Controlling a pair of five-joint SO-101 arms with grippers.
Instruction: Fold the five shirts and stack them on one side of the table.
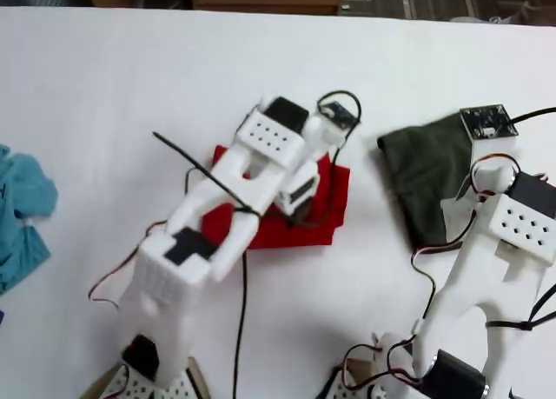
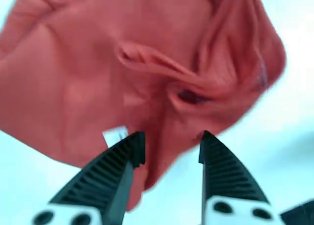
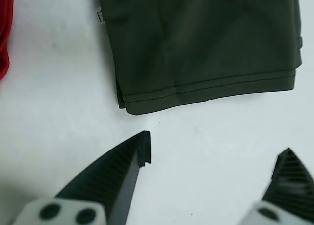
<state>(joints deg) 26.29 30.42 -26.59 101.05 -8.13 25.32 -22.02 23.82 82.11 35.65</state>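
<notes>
The far edge of the white table (image 1: 130, 77) lies bare from side to side. A bare strip runs between the red shirt (image 1: 334, 209) and the dark green shirt (image 1: 421, 177). Another, wider, separates the left arm (image 1: 217, 216) from the blue shirt (image 1: 22, 216) at the table's edge. The left arm slants across the red shirt, its open left gripper (image 2: 169, 141) over the cloth's edge. The right gripper (image 3: 216, 154), fingers spread, has bare table under it, just beside the green hem. Loose cables (image 1: 239, 329) and the right arm (image 1: 486, 269) crowd the near edge.
</notes>
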